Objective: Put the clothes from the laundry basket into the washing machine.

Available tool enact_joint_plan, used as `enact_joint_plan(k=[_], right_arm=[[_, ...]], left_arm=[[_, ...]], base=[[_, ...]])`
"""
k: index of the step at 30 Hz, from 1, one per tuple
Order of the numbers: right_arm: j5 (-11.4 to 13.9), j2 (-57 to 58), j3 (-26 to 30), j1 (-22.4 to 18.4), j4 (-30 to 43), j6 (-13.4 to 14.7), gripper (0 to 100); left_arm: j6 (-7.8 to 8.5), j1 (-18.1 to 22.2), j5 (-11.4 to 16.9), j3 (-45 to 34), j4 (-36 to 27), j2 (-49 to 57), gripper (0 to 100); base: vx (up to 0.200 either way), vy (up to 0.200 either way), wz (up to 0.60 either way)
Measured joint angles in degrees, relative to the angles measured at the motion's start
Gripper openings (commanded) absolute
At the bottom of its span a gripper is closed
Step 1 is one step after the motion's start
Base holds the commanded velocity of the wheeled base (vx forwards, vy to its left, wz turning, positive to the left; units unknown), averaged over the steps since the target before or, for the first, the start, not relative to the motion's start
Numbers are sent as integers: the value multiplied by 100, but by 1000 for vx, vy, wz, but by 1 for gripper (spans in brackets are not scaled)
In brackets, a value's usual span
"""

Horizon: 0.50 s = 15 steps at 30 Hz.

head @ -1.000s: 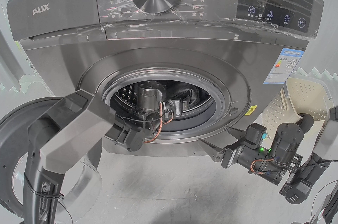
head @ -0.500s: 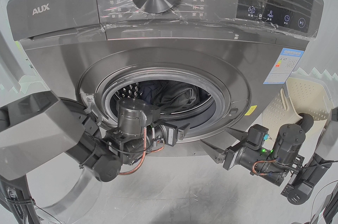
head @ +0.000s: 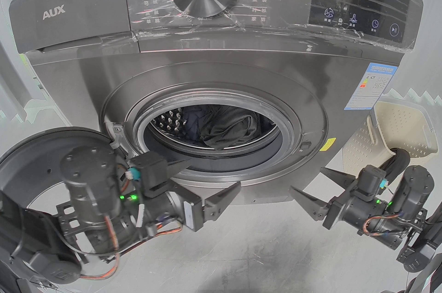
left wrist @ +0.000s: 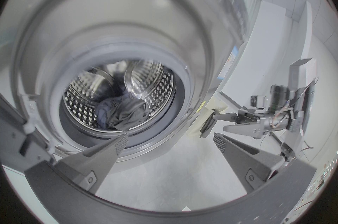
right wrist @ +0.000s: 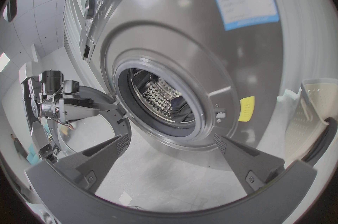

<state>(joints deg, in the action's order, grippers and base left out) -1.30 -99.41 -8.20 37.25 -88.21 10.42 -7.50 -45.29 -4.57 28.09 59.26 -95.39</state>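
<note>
We see clothes (head: 225, 126) inside the washing machine (head: 92, 77). Our left gripper (head: 214, 173) and right gripper (head: 306, 179) hover just outside it, both spread wide, empty.

Left pincer (head: 214, 172) and right pincer (head: 306, 179) look dark, pointed.

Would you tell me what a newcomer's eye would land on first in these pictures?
The big grey washing machine dominates, its door swung open on the left and a dark heap of clothes lying in the drum. Below the opening, the left gripper and right gripper hang open and empty, with the cream laundry basket to the machine's right.
</note>
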Motion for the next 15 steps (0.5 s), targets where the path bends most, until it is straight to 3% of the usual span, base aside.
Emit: enact_joint_plan(k=[12, 15], right_arm=[[-30, 1502, 658, -675, 117, -194, 100], [-44, 1791, 700, -835, 286, -197, 100]], left_arm=[[-60, 210, -325, -1499, 41, 2404, 100], [-41, 397, -363, -1764, 22, 2853, 100]], base=[[0, 0, 0], [-200, -200, 0]])
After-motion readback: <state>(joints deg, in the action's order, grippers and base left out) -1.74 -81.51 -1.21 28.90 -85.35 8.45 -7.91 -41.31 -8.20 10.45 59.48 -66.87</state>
